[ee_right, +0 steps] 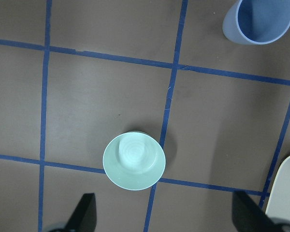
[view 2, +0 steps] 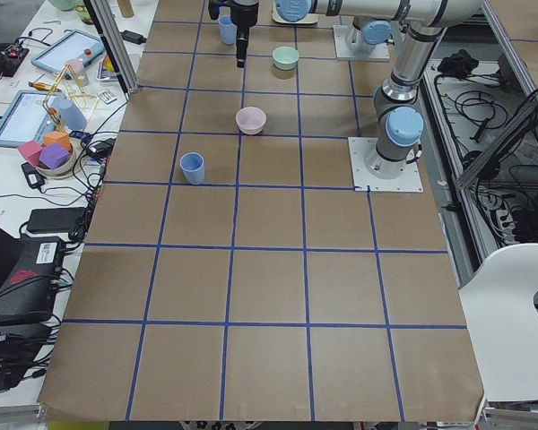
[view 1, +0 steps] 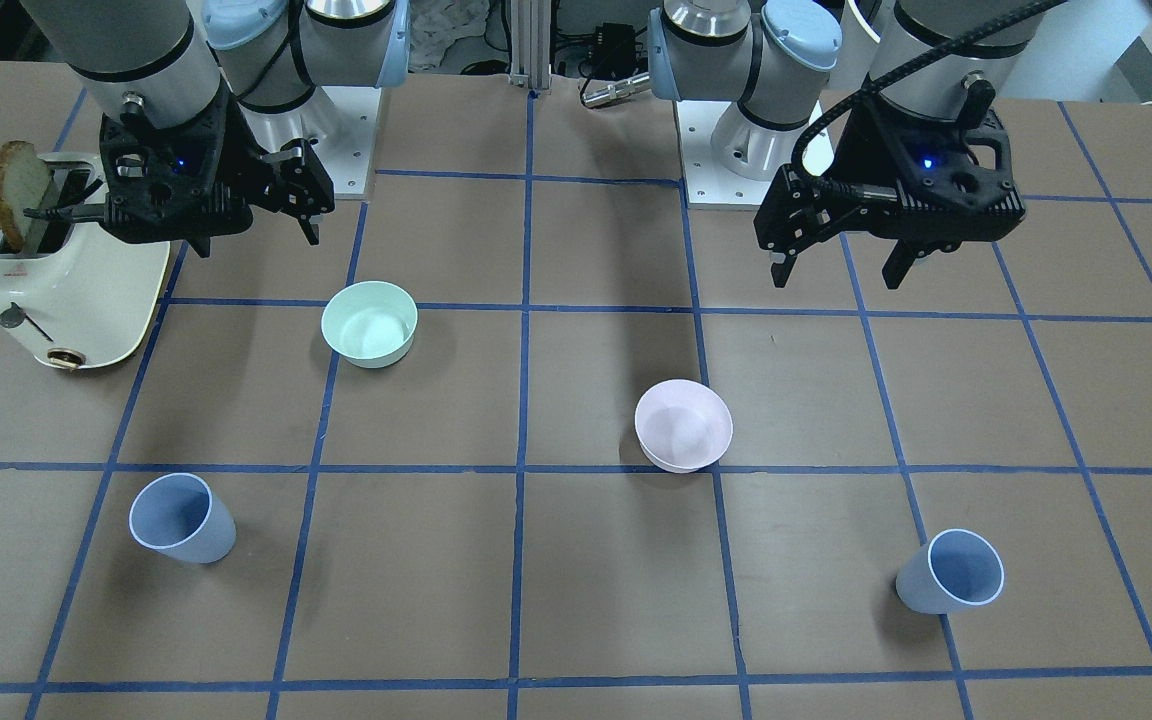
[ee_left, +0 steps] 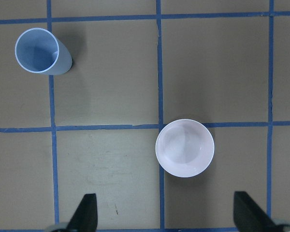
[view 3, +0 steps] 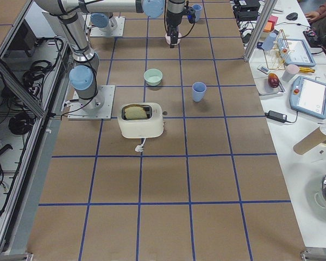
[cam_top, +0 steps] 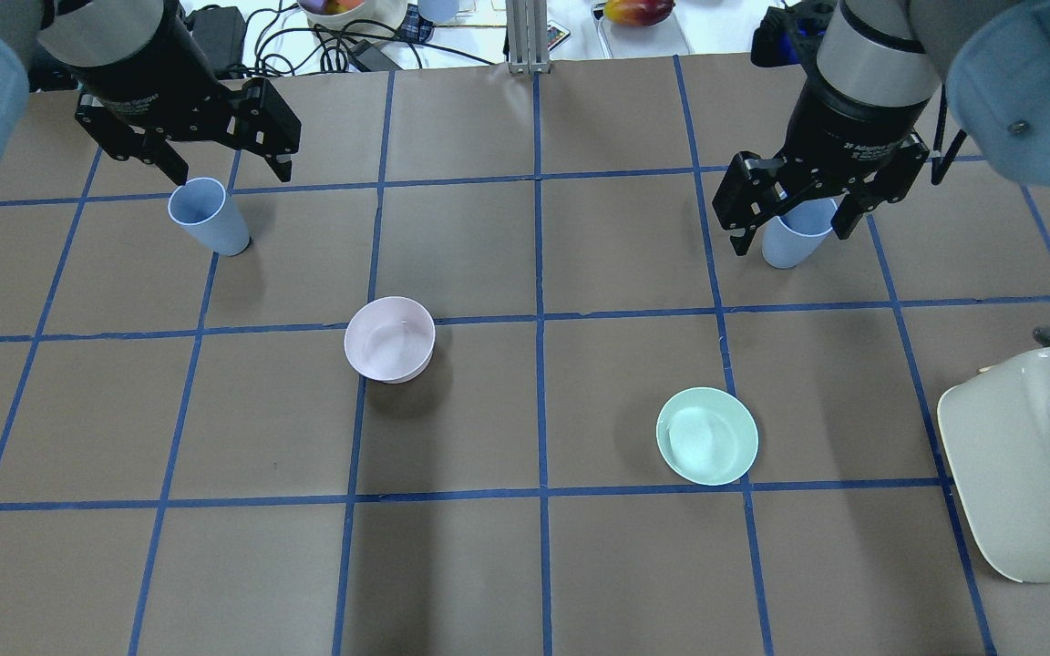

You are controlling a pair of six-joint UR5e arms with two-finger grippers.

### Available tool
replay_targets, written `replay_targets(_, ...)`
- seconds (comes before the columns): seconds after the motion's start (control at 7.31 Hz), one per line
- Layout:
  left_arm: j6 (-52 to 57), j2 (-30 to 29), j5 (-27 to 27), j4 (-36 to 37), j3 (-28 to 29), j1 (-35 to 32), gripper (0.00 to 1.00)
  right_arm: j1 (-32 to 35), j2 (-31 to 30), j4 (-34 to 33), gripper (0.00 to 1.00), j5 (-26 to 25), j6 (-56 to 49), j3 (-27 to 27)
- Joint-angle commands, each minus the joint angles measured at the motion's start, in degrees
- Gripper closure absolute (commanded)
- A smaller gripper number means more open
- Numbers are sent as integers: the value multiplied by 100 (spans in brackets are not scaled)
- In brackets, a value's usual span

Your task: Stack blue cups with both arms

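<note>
Two blue cups stand upright on the table. One cup is on my left side, and shows at the top left of the left wrist view. The other cup is on my right side, and shows at the top right of the right wrist view. My left gripper is open and empty, high above the table. My right gripper is also open and empty, high up.
A pale pink bowl and a mint-green bowl sit between the cups and the robot. A cream toaster holding a slice of toast stands by my right arm.
</note>
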Motion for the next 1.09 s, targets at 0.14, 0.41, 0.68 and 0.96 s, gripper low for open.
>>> replay_targets(0.14,0,44,0,0,-9,0,0,-5,3,13,0,-19,3,35)
replay_targets(0.41,0,53,0,-9,-9,0,0,4,3,13,0,-19,-15,35)
replay_targets(0.68,0,54,0,-18,-9,9,0,-5,3,-5,0,-10,-23,35)
replay_targets(0.96,78,97,9,-9,-97,17,0,4,3,-14,0,-10,-50,35)
